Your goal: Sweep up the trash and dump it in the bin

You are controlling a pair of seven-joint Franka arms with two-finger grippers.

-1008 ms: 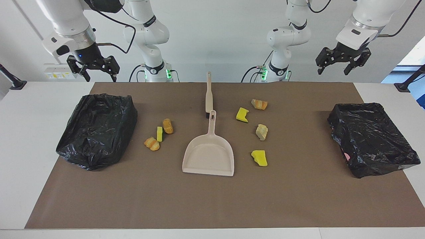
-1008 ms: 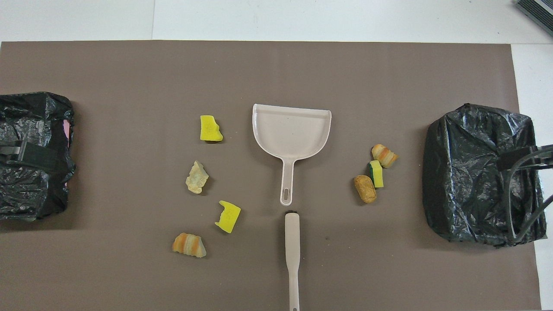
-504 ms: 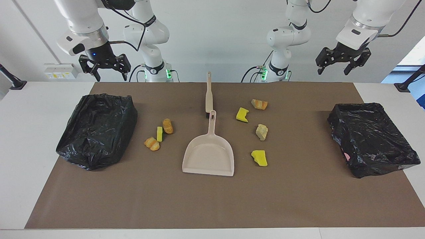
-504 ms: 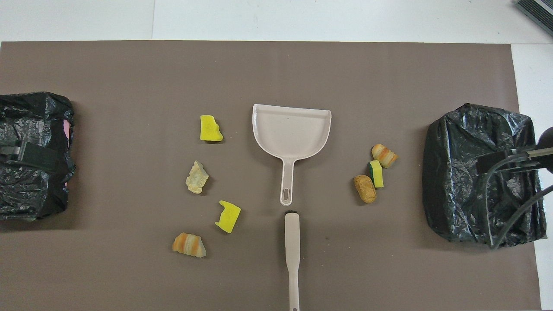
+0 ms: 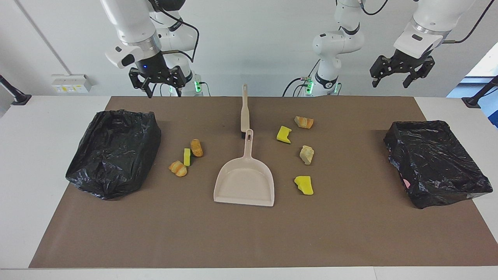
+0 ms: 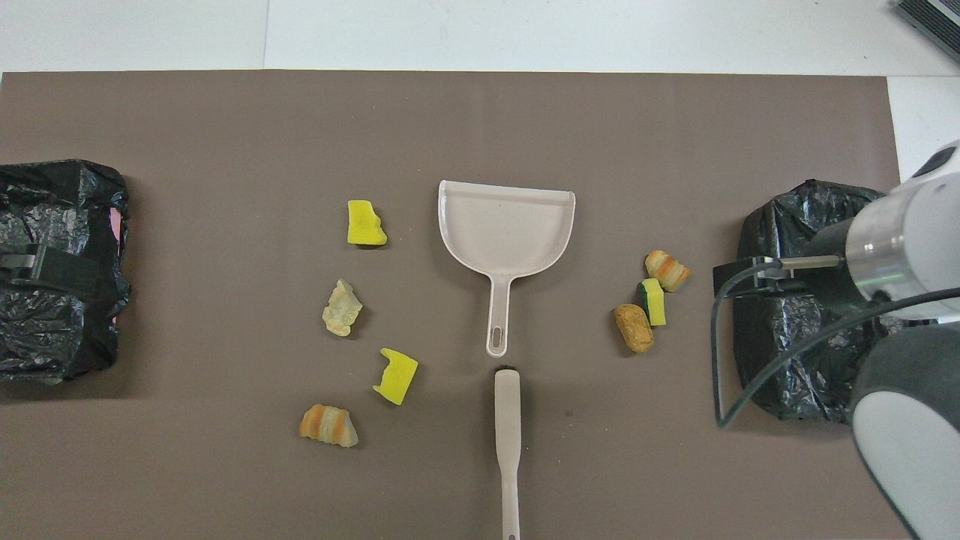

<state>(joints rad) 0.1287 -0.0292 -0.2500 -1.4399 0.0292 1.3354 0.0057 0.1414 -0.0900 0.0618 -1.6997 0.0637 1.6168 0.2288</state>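
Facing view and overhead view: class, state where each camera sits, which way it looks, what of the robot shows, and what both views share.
Facing view: high across the table, looking at the robots; both arms show, right gripper and left gripper raised and open.
Overhead view: above the robots' end, looking steeply down; both grippers show, each over a black bin.
Shared: dustpan, brush, the seven scattered trash pieces.

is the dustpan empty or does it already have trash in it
Empty. The dustpan shows a bare pan in both views, and all seven trash pieces lie on the mat beside it.
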